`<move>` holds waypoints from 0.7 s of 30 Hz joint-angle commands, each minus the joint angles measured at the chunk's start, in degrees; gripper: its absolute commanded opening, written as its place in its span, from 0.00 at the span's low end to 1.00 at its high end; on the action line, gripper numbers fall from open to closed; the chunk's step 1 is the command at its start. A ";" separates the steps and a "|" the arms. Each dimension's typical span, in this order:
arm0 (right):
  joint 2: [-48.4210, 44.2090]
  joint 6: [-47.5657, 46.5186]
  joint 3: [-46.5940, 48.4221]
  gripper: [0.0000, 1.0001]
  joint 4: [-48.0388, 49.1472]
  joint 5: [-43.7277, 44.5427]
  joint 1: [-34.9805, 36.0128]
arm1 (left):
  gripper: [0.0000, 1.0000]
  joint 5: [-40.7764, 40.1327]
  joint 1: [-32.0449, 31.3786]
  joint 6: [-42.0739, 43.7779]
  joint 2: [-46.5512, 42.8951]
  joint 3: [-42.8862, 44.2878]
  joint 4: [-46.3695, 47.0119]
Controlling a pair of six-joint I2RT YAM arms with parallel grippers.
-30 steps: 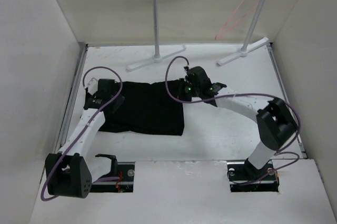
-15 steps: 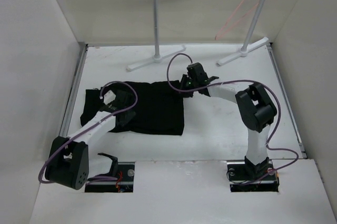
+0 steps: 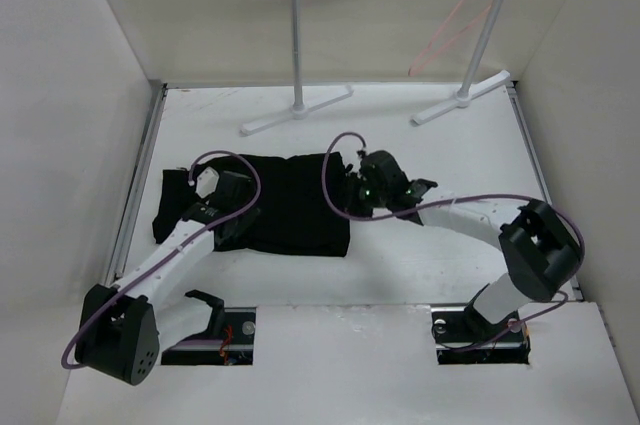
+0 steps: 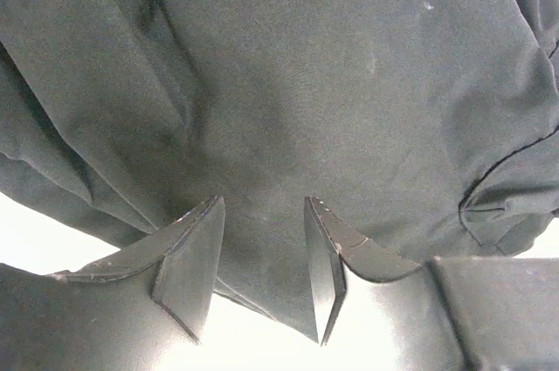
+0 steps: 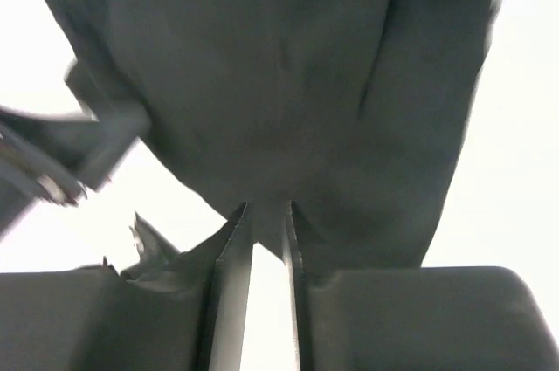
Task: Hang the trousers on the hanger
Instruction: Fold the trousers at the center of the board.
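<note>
The black trousers (image 3: 295, 207) lie folded flat on the left half of the white table. My left gripper (image 3: 238, 221) rests low on their left part. In the left wrist view its jaws (image 4: 264, 207) stand open, with the cloth (image 4: 332, 83) lying between and beyond them. My right gripper (image 3: 353, 192) is at the trousers' right edge. In the right wrist view its jaws (image 5: 265, 207) are nearly together, holding nothing, with the black fabric (image 5: 279, 65) beyond their tips. The pink-orange hanger (image 3: 455, 23) hangs from the right end of the rack's bar, far back.
A white-and-silver garment rack (image 3: 298, 35) stands at the back, with T-shaped feet (image 3: 297, 111) on the table. Pale walls close in the left, right and back. Purple cables (image 3: 335, 175) loop over both arms.
My left gripper has moved right, further onto the trousers. My right gripper went back and then came nearer, to the trousers' right edge; its elbow swung back out to the right.
</note>
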 commanded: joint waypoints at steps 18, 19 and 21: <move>-2.23 8.39 -17.81 0.22 8.65 1.41 5.21 | 0.40 0.20 0.26 0.98 2.60 5.51 -0.17; -2.84 8.66 -18.60 0.16 9.09 1.85 4.51 | 0.40 0.20 0.08 0.98 2.51 5.51 -0.17; -5.03 8.66 -20.44 0.11 9.01 2.46 2.14 | 0.40 0.20 -0.44 0.98 2.42 5.51 -0.17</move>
